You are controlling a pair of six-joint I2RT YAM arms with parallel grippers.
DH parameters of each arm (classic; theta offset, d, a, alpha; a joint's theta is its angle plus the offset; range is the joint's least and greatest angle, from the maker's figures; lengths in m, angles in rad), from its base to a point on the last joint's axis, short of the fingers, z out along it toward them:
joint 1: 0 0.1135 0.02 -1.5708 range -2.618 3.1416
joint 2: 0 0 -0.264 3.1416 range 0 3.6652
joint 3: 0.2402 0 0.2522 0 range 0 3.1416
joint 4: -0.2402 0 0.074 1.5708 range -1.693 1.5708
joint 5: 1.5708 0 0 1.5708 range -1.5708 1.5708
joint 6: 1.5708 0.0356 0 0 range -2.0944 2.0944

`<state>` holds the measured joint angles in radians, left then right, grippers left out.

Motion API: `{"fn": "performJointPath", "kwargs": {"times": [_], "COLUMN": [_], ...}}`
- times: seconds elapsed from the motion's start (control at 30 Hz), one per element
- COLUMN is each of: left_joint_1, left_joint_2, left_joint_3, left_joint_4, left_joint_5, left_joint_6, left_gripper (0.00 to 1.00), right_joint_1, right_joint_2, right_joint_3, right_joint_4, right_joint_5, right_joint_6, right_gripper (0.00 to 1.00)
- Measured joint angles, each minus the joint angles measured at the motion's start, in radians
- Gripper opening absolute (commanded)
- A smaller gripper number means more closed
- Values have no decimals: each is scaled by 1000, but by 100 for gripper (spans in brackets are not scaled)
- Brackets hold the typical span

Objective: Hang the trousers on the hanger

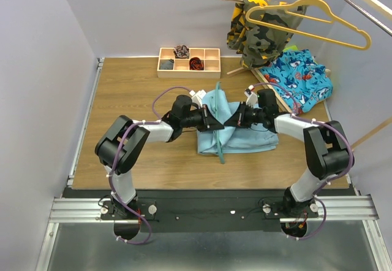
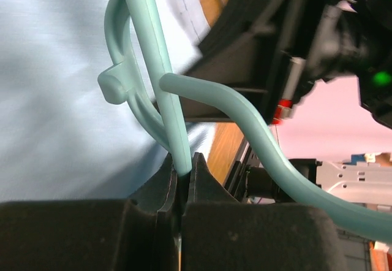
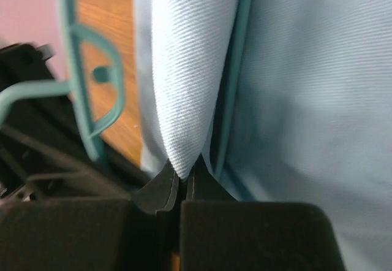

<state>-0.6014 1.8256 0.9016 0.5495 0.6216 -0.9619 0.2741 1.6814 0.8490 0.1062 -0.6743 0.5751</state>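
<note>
The trousers lie on the middle of the desk, the hanger across them; a compartment tray sits behind, a shark-print cloth far right.

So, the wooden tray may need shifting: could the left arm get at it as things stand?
Probably not yet: the left hand is shut on the hanger; otherwise the way to the wooden tray looks free.

Nothing legible in any of the three views. No lettering, brand, number or sign to make out on the trousers, the hanger, the camouflage garment, the shark-print cloth or the wooden compartment tray.
</note>
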Motion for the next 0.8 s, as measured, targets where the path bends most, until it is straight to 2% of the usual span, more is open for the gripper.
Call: {"fn": "performJointPath", "kwargs": {"times": [0.33, 0.63, 0.8], "left_joint_1": [33, 39, 46], "left_joint_2": [-85, -100, -111], "left_joint_3": [-71, -80, -80], "left_joint_4": [39, 12, -7], "left_joint_5": [47, 82, 92], "left_joint_6": [-10, 24, 51], "left_gripper": [0, 0, 4], "right_joint_1": [33, 33, 33], "right_joint_2": [-181, -158, -118], "right_joint_3": [-67, -74, -47], "right_joint_4": [-67, -78, -78], "right_joint_5": [80, 82, 59], "right_joint_6": [31, 43, 45], "right_gripper": [1, 1, 1]}}
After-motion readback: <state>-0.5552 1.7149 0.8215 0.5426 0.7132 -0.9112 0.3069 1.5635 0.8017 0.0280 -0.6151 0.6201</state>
